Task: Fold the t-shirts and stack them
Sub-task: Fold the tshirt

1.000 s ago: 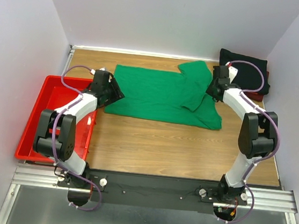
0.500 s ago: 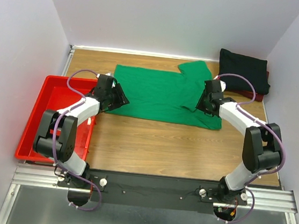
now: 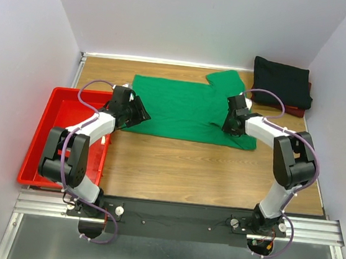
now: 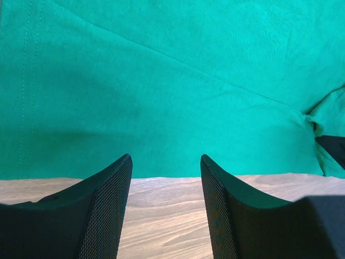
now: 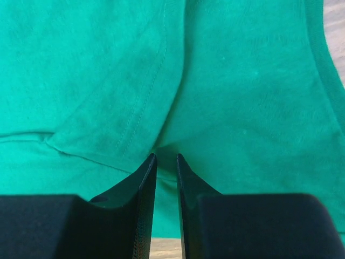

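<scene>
The bright green t-shirt (image 3: pixel 181 108) lies spread flat on the wooden table, one sleeve folded in at its right side. My left gripper (image 3: pixel 142 113) is open and empty at the shirt's near left corner; in the left wrist view the fingertips hover over the green cloth just past the hem (image 4: pixel 161 108). My right gripper (image 3: pixel 227 122) sits on the shirt's right part; in the right wrist view the gripper (image 5: pixel 165 157) has its jaws nearly together, over the green cloth (image 5: pixel 226 81) beside the sleeve seam. The folded black t-shirt (image 3: pixel 281 82) lies on the dark red one (image 3: pixel 297 110) at the back right.
A red plastic tray (image 3: pixel 41 133) stands at the table's left edge, beside the left arm. White walls close in the back and both sides. Bare wood (image 3: pixel 206 171) runs between the shirt and the arm bases.
My right gripper has moved left and nearer, from beside the black stack onto the green shirt's right side. My left gripper has shifted slightly right to the shirt's near left corner.
</scene>
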Controlling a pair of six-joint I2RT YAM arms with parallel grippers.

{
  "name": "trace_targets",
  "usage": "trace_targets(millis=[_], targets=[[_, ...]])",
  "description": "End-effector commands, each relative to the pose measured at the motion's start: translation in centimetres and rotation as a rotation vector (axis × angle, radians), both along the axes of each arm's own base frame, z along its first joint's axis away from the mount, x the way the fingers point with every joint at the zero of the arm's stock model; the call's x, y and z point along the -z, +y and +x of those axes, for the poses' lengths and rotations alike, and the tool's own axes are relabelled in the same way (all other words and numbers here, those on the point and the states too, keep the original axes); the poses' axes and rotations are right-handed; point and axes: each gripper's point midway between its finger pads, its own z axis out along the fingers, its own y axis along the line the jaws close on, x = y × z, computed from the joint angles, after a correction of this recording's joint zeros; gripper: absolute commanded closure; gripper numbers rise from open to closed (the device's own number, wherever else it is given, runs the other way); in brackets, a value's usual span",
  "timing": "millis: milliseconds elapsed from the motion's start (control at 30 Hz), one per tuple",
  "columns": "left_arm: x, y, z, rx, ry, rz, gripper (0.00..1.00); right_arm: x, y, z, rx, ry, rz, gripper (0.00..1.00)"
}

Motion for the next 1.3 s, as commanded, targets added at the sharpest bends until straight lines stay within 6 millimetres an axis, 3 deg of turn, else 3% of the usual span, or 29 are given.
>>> trace_targets(millis=[0, 200, 600, 800, 833, 933, 967, 1000, 1033, 1100, 1133, 1167, 1233, 1267], targets=[[-0.2, -0.4, 0.0, 0.029, -0.015, -0.007, 0.39, -0.8, 0.0, 1.9, 0.019, -0.044, -0.021, 0.73], [0.1, -0.4, 0.0, 0.029, -0.008, -0.003, 0.39, -1.2, 0.4, 3.2, 0.016, -0.06, -0.021, 0.72], [0.2, -0.3, -0.2, 0.035, -0.007, 0.004, 0.39, -1.9, 3.2, 8.2, -0.036, -0.105, 0.031, 0.71], [-0.4, -0.1, -0.2, 0.025, -0.024, 0.01, 0.36, -3.2, 3.8, 9.0, -0.052, -0.134, 0.052, 0.46], [-0.5, -0.1, -0.3, 0.023, -0.023, 0.01, 0.36, -4.3, 3.7, 9.0, -0.053, -0.155, 0.055, 0.42], [-0.4, 0.2, -0.5, 0.01, -0.023, 0.015, 0.36, -5.0, 2.9, 7.8, -0.043, -0.16, 0.043, 0.28], [-0.5, 0.2, -0.5, 0.004, -0.024, 0.012, 0.35, -6.4, 2.3, 7.4, -0.025, -0.185, 0.043, 0.27], [-0.3, 0.3, -0.8, 0.001, -0.019, 0.012, 0.35, -6.7, 1.8, 6.9, -0.015, -0.189, 0.044, 0.27], [-0.4, 0.3, -0.8, -0.005, -0.023, 0.01, 0.35, -5.8, 1.1, 5.6, 0.003, -0.164, 0.037, 0.27], [-0.3, 0.5, -1.1, -0.014, -0.022, 0.007, 0.35, -7.4, -0.1, 4.3, 0.045, -0.189, 0.052, 0.27], [-0.3, 0.5, -1.2, -0.017, -0.021, 0.006, 0.35, -7.4, -0.6, 3.4, 0.05, -0.186, 0.047, 0.27], [-0.3, 0.5, -1.2, -0.021, -0.024, 0.001, 0.35, -6.3, -1.4, 1.9, 0.077, -0.157, 0.039, 0.27], [-0.1, 0.8, -1.3, -0.036, -0.023, 0.007, 0.35, -6.9, -2.4, 0.0, 0.121, -0.167, 0.052, 0.28], [-0.1, 0.9, -1.4, -0.043, -0.02, 0.01, 0.35, -5.5, -3.3, -1.5, 0.139, -0.135, 0.035, 0.29]])
